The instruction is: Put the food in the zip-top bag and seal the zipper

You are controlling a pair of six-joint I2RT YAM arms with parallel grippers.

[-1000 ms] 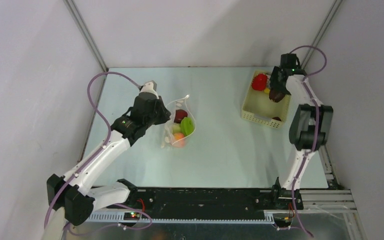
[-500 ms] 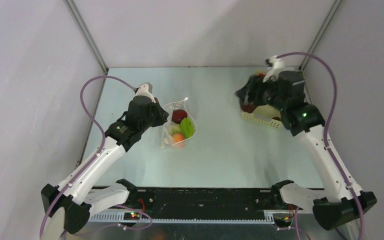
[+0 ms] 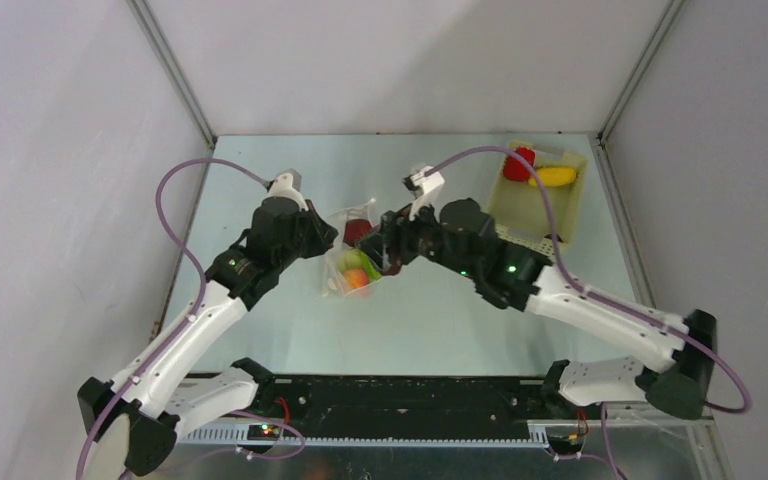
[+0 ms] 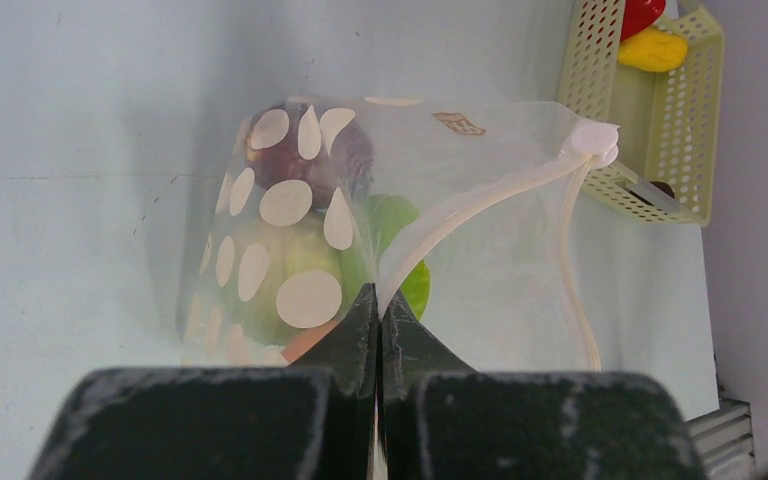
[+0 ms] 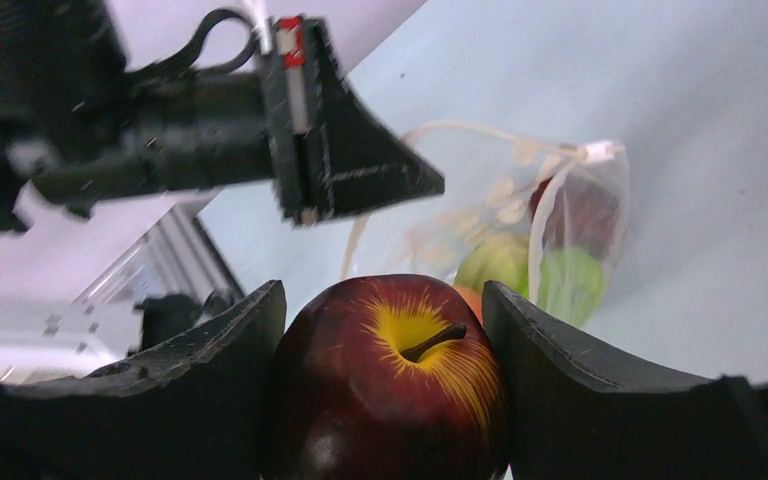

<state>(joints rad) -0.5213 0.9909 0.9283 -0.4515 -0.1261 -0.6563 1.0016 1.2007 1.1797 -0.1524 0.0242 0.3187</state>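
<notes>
The zip-top bag [image 3: 355,255] stands at mid-table with its mouth held open. Its whitish zipper [image 4: 480,205] strip runs up from my left gripper [image 4: 378,300], which is shut on that mouth edge. Food inside the bag shows as a dark maroon piece [image 4: 305,150], green pieces [image 4: 290,265] and an orange piece [image 3: 357,278]. My right gripper [image 5: 385,340] is shut on a dark red apple [image 5: 390,385] with a yellow stem patch. It hovers just right of the bag's mouth [image 5: 520,230], close to the left gripper [image 3: 325,240].
A pale yellow perforated basket [image 3: 560,210] sits at the back right, holding a red piece [image 3: 520,163] and a yellow piece [image 3: 553,176]. Grey walls enclose the table on three sides. The arm bases and a black rail run along the near edge.
My right arm has swung from the basket at the back right across to the bag, carrying the dark red apple. The left gripper has kept its hold on the bag's edge.
</notes>
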